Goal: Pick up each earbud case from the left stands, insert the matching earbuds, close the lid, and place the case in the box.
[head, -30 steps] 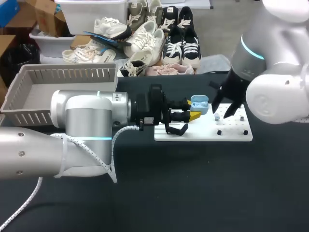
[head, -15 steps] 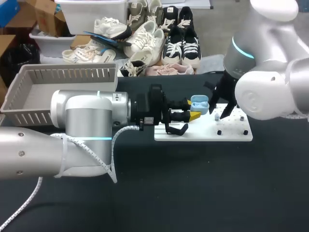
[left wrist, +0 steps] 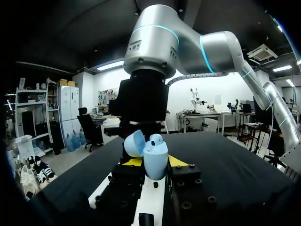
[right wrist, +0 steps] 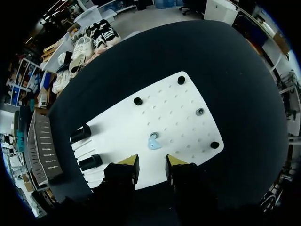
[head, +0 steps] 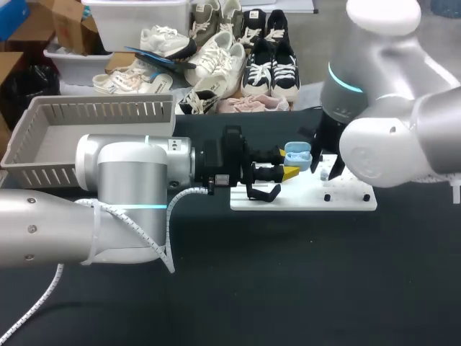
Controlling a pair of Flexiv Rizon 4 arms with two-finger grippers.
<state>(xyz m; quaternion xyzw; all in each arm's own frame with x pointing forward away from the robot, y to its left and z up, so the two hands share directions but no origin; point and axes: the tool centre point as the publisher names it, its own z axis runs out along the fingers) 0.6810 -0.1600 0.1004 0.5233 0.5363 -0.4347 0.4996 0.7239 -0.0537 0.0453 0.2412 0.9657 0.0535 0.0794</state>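
over the last second the right arm has barely moved its gripper over the white board (head: pixel 353 203), and the right gripper (right wrist: pixel 151 164) now hangs spread and empty with the loose blue earbud (right wrist: pixel 153 141) on the board just ahead of its gap, likely lined up for the pick. the left gripper (head: pixel 288 171) stays put, pinching the open earbud case (left wrist: pixel 155 157) above the board, near the right gripper.

One blue case (left wrist: pixel 155 160), one loose earbud (right wrist: pixel 153 141), one white board (right wrist: pixel 181 117), one basket (head: pixel 108 109).
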